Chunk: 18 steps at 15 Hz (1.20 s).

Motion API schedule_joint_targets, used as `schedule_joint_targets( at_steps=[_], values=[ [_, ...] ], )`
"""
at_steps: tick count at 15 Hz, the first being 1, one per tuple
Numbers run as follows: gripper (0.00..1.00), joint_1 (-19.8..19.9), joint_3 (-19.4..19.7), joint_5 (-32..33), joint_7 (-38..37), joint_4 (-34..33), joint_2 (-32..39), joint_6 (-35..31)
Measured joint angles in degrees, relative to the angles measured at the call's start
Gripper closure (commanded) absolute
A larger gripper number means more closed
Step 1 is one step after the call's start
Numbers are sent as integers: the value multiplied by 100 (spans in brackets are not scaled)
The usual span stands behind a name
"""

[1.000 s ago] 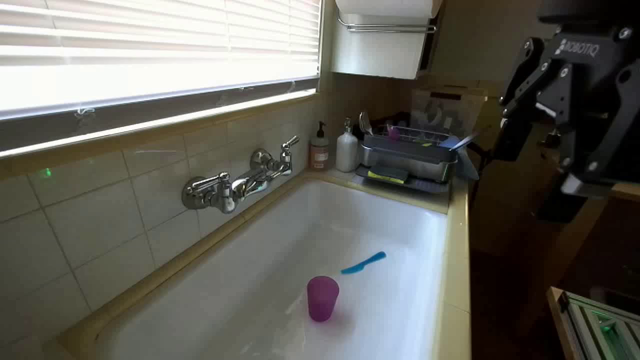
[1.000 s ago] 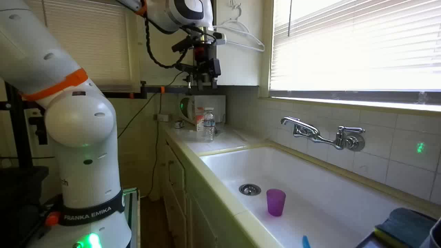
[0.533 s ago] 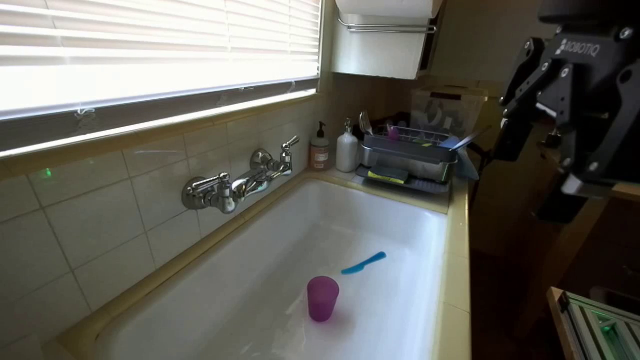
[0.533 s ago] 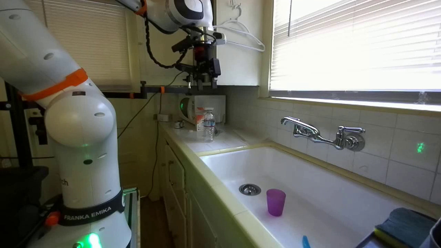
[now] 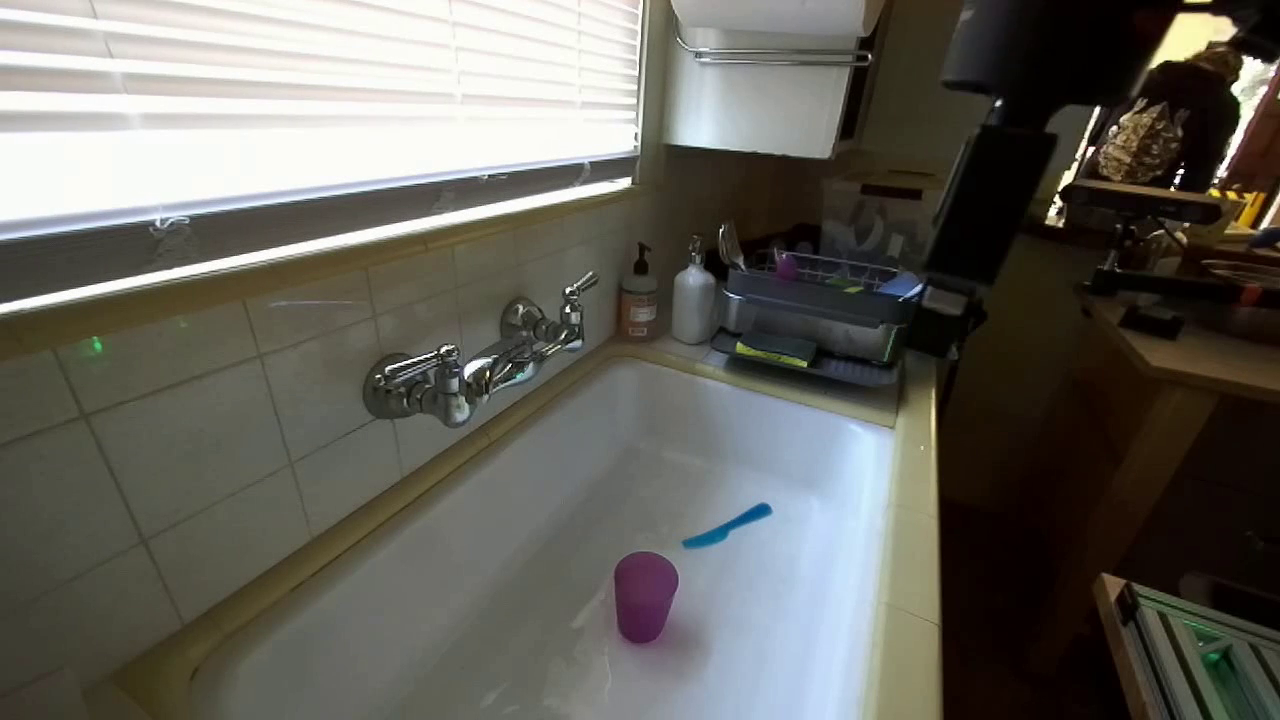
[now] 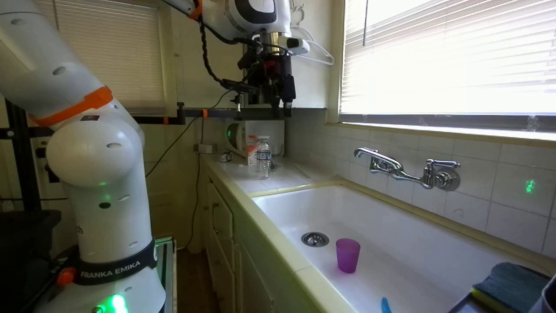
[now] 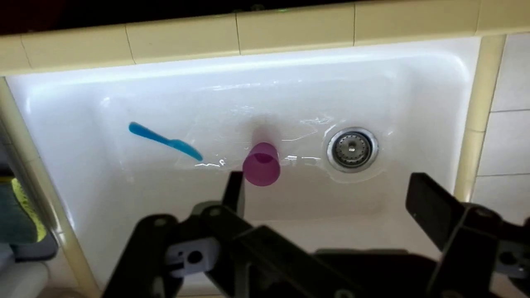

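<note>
My gripper (image 7: 327, 175) is open with nothing between its fingers, high above the white sink (image 7: 314, 207). In an exterior view the gripper (image 6: 282, 113) points straight down, well above the sink's rim. A purple cup (image 7: 261, 167) stands upright in the basin, appearing beside the tip of the left-hand finger in the wrist view but far below it. A blue plastic knife (image 7: 165, 140) lies flat on the basin floor near the cup. Both exterior views show the cup (image 5: 645, 597) (image 6: 348, 255); the knife (image 6: 385, 305) is partly cut off in an exterior view.
A metal drain (image 7: 352, 149) is on the cup's far side from the knife. The chrome faucet (image 5: 510, 360) juts from the tiled wall. A dish rack (image 5: 815, 305), a sponge (image 5: 775, 350) and two soap bottles (image 5: 693, 300) stand at one end; a water bottle (image 6: 263, 158) at the other.
The arm has swung toward the sink, and the wrist has turned so the gripper shows edge-on in an exterior view. The cup and knife have stayed put.
</note>
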State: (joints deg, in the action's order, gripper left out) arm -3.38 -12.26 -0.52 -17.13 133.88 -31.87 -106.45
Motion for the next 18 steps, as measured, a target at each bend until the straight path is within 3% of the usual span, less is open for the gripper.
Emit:
schedule_joint_targets(
  at_steps=[8,18],
  values=[
    [0,548,728,-83,-330,390,747,-1284],
    [0,584,761,-173,-538,384,898,-1354]
  ],
)
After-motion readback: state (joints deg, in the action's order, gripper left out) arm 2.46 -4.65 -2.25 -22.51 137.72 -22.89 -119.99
